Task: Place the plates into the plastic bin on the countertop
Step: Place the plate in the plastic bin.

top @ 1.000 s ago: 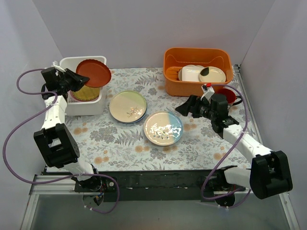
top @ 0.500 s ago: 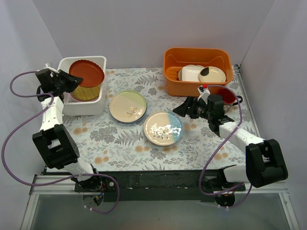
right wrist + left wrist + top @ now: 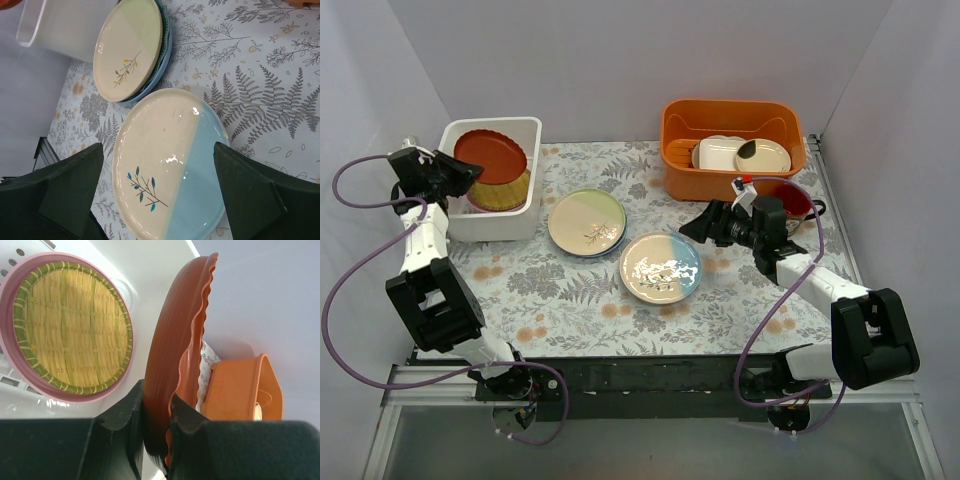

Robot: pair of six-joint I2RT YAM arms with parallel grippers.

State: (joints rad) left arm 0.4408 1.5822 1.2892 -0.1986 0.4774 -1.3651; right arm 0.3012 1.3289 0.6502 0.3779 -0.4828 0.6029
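Caller: Claws first, nearest one. Right claw is spread wide, nothing between its fingers, hanging by the far right edge of the cream and pale blue plate.

Spotter: Its own camera agrees. Right claw frames that plate from above: glossy glaze, a small blue sprig on the cream half. The top view shows the sprig too, amid glare.

Caller: One step farther, the cream-green plate with its leaf sprig lies on the fern-print table.

Spotter: The right wrist view adds something. Under that cream-green plate a teal-blue plate peeks out, just a thin edge.

Caller: Far left now. Left claw is clamped on the rim of the red-brown plate, held tilted inside the outline of the white plastic bin.

Spotter: Close up, the left claw pinches a scalloped, wavy edge on the red-brown plate. In the bin lies the yellow woven-look plate, green-banded, ringed by a pink rim. Whether the held plate touches it, I cannot tell.

Caller: Farthest back, the orange tub holds cream rectangular dishes, a red mug beside it.
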